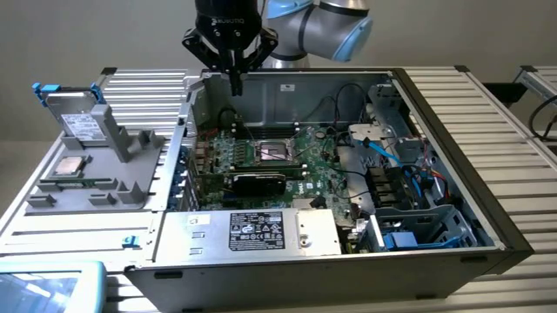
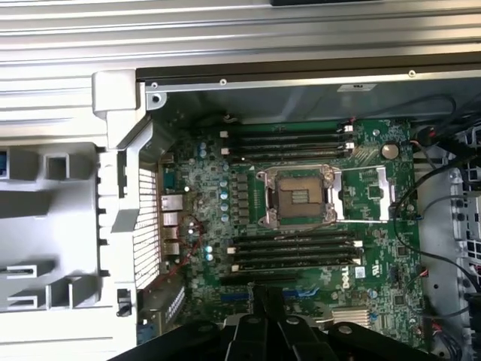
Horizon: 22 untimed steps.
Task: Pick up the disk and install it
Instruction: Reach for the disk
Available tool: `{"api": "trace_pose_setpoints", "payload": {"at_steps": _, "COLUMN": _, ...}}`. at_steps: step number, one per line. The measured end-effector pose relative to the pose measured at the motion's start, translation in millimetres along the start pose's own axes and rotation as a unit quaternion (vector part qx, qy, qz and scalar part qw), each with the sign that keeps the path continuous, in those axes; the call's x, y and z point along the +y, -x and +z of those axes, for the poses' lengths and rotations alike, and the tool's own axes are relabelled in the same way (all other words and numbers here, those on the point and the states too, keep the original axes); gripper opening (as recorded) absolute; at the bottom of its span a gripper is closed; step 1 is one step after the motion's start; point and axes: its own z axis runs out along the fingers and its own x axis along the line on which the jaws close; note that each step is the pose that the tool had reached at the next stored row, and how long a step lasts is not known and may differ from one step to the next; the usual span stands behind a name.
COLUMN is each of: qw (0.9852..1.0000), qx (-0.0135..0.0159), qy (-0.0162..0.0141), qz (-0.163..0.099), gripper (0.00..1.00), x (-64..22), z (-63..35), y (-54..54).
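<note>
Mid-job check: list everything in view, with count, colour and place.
table: one, silver slats, under everything
case: one, dark grey, open, centre
motherboard: one, green, inside the case
CPU socket: one, silver, empty, mid-motherboard
power supply box: one, silver, black label, case's near corner
cables: several, blue, inside the case, exterior view's right
fixture: one, grey, beside the case, exterior view's left
disk: one, silver-grey, blue frame, propped on edge in the fixture
CPU chip: one, silver, flat on the fixture
arm: one, grey and blue, behind the case
pincer: one, black, shut, empty, above the motherboard
</note>
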Motion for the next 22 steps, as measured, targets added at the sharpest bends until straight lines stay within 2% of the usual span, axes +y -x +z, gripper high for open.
{"api": "trace_pose_setpoints", "payload": {"at_steps": 8, "qw": 1.0000, "qx": 0.0003, "qy": 0.0000, "qz": 0.000, "gripper": 0.11, "x": -1.6, "z": -0.7, "y": -36.2}}
{"api": "trace_pose_setpoints", "payload": {"at_steps": 10, "qw": 1.0000, "qx": 0.0029, "qy": -0.0002, "qz": 0.000, "gripper": 0.11, "x": -1.2, "z": -0.8, "y": -45.2}}
{"api": "trace_pose_setpoints", "payload": {"at_steps": 12, "qw": 1.0000, "qx": 0.0079, "qy": -0.0005, "qz": 0.000, "gripper": 0.11, "x": -0.7, "z": -1.0, "y": -53.9}}
{"api": "trace_pose_setpoints", "payload": {"at_steps": 13, "qw": 0.9999, "qx": 0.0118, "qy": -0.0008, "qz": 0.001, "gripper": 0.11, "x": -0.4, "z": -1.0, "y": -57.5}}
{"api": "trace_pose_setpoints", "payload": {"at_steps": 16, "qw": 0.9996, "qx": 0.0269, "qy": -0.0019, "qz": 0.001, "gripper": 0.11, "x": 0.5, "z": -1.0, "y": -67.3}}
{"api": "trace_pose_setpoints", "payload": {"at_steps": 18, "qw": 0.9994, "qx": 0.0347, "qy": -0.0025, "qz": 0.002, "gripper": 0.11, "x": 1.1, "z": -1.0, "y": -74.5}}
{"api": "trace_pose_setpoints", "payload": {"at_steps": 22, "qw": 0.9989, "qx": 0.0471, "qy": -0.0033, "qz": 0.002, "gripper": 0.11, "x": 2.2, "z": -0.1, "y": -88.6}}
